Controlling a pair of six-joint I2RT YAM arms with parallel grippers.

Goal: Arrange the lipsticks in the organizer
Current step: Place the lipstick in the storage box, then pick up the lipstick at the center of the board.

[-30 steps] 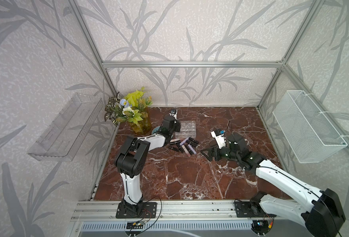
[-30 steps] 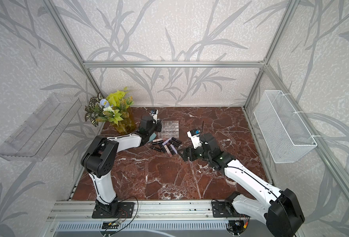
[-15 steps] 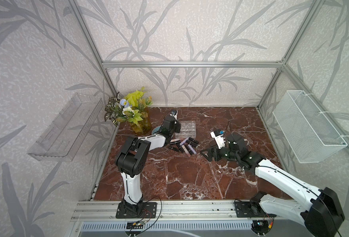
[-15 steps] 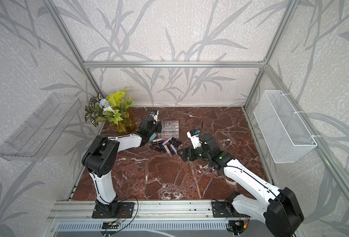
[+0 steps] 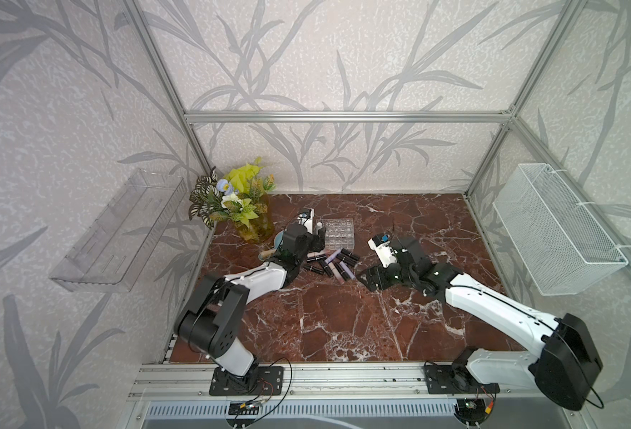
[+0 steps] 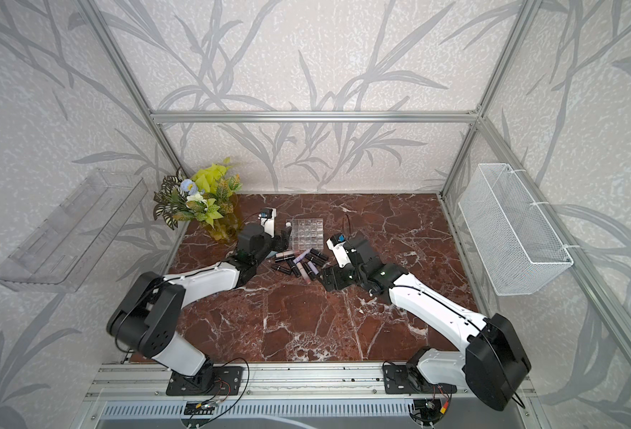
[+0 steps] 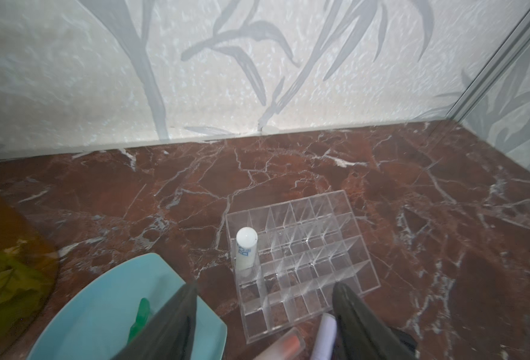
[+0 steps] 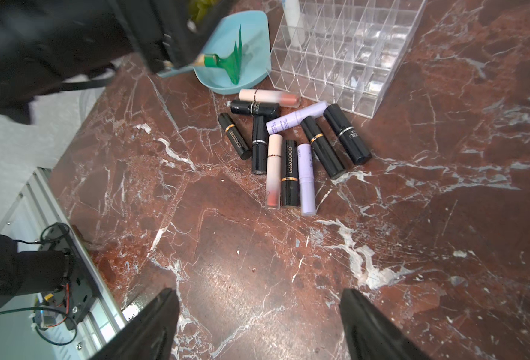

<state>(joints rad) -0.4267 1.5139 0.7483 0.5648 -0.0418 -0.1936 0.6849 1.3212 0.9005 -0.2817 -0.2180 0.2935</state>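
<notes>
The clear organizer (image 5: pixel 340 236) (image 6: pixel 308 236) stands on the marble floor. One white lipstick (image 7: pixel 246 249) (image 8: pixel 293 18) stands upright in a corner compartment of it. My left gripper (image 7: pixel 265 290) (image 5: pixel 314 241) hangs open just in front of the organizer (image 7: pixel 335 249), holding nothing. A pale pink lipstick (image 7: pixel 284 343) and a lilac one (image 7: pixel 324 336) lie below it. Several more lipsticks (image 8: pixel 288 149) (image 5: pixel 330 262), mostly black, lie in a loose pile beside the organizer (image 8: pixel 351 62). My right gripper (image 8: pixel 259 294) (image 5: pixel 375 276) is open and empty, well above bare marble a short way from the pile.
A teal dish (image 8: pixel 232 78) (image 7: pixel 101 311) with a green toy rake (image 8: pixel 229 62) sits beside the organizer, under my left arm. A vase of plants (image 5: pixel 247 211) fills the back left corner. A clear tray (image 5: pixel 117 234) and a white mesh basket (image 5: pixel 551 230) hang on the side walls.
My left gripper has opened and let go of the white lipstick, which now stands in the organizer. The right arm has hardly moved.
</notes>
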